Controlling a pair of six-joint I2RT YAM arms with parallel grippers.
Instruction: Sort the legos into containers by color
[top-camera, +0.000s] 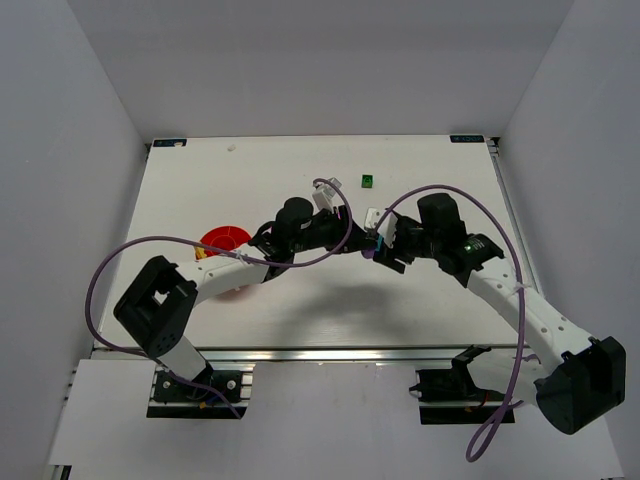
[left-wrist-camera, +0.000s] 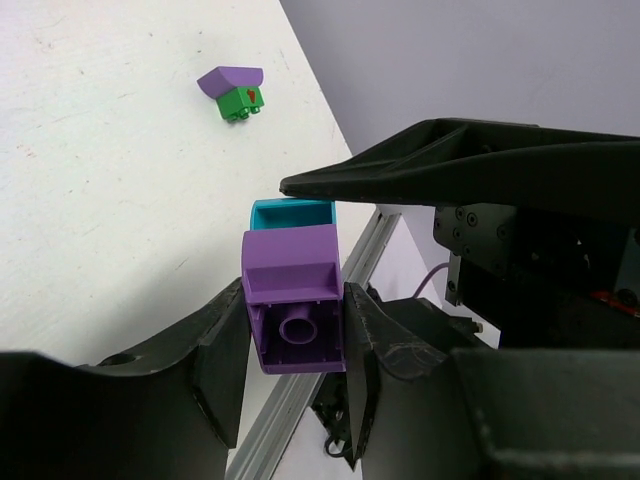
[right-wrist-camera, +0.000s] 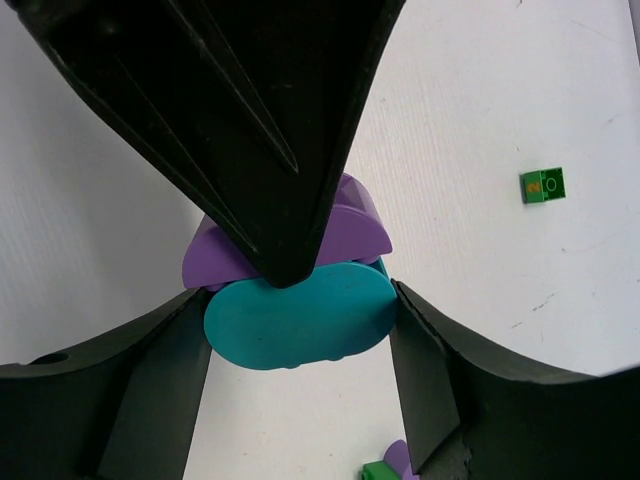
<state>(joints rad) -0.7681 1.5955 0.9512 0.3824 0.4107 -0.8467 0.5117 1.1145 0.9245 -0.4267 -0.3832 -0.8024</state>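
The left arm (top-camera: 220, 272) and right arm (top-camera: 520, 305) bend in and meet tip to tip. The left gripper (left-wrist-camera: 295, 340) squeezes a purple brick (left-wrist-camera: 292, 295). The right gripper (right-wrist-camera: 300, 335) squeezes a teal brick (right-wrist-camera: 297, 320).

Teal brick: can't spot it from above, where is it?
In the right wrist view the teal brick sits gripped in the right hand, joined to a purple brick in the left hand; the hands meet at the middle of the table.
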